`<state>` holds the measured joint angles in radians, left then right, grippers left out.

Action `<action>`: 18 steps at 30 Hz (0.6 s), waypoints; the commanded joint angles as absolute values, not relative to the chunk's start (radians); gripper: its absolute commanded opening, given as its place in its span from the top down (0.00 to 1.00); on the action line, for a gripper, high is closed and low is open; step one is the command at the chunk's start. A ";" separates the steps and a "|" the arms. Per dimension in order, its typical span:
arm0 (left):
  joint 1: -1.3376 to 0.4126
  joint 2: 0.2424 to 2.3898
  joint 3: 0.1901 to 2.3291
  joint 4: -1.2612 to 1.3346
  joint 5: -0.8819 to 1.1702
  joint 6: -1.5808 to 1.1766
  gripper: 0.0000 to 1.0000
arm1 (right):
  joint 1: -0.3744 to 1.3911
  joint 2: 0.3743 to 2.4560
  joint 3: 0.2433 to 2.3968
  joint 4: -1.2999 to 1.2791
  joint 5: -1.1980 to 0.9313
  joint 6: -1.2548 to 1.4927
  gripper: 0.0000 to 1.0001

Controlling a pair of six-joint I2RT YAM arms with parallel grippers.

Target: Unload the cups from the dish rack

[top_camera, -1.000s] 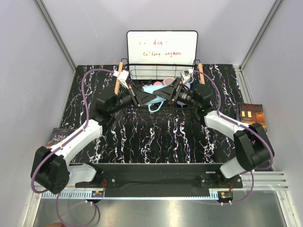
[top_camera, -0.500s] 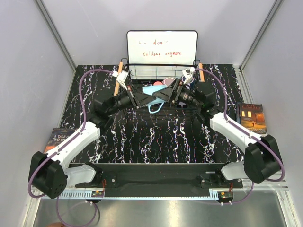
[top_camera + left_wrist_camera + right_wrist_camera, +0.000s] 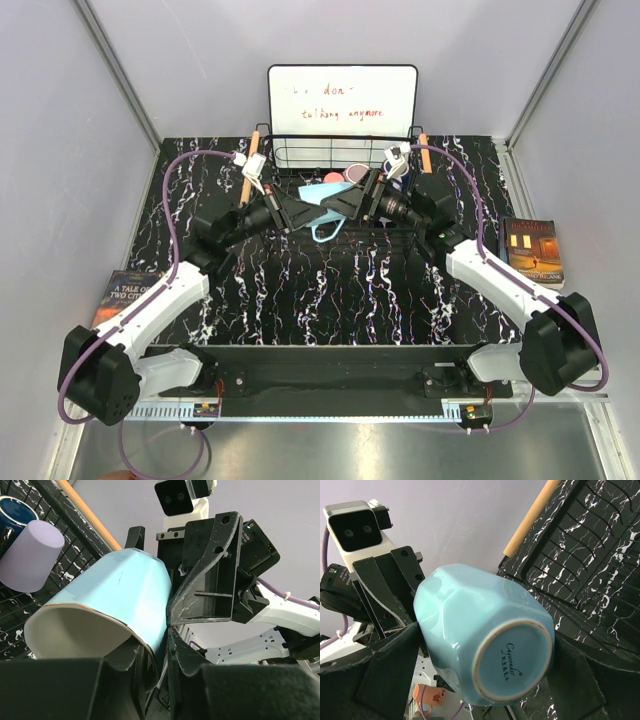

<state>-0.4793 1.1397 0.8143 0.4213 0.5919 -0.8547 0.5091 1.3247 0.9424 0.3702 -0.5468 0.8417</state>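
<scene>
While in rack (image 3: 87,515), lavender cup (image 3: 30,562), navy cup (image 3: 14,509).

Light blue cup (image 3: 120,597) between jaws

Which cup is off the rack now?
The light blue cup, cream inside: held by left pincer above the dish rack. Lavender cup and navy cup sit inside.

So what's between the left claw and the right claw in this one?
The light blue cup, held by the left claw above the dish rack; top and both wrist views show it.
</scene>
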 commanded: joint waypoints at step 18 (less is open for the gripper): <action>-0.407 1.163 0.741 0.865 0.612 -1.055 1.00 | 0.471 1.373 0.917 0.659 -0.658 0.957 0.00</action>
<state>-0.4442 1.1568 0.7441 0.6281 0.6235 -0.9813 0.4965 1.3785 0.9276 0.5098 -0.6235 0.9203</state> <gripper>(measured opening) 0.172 0.998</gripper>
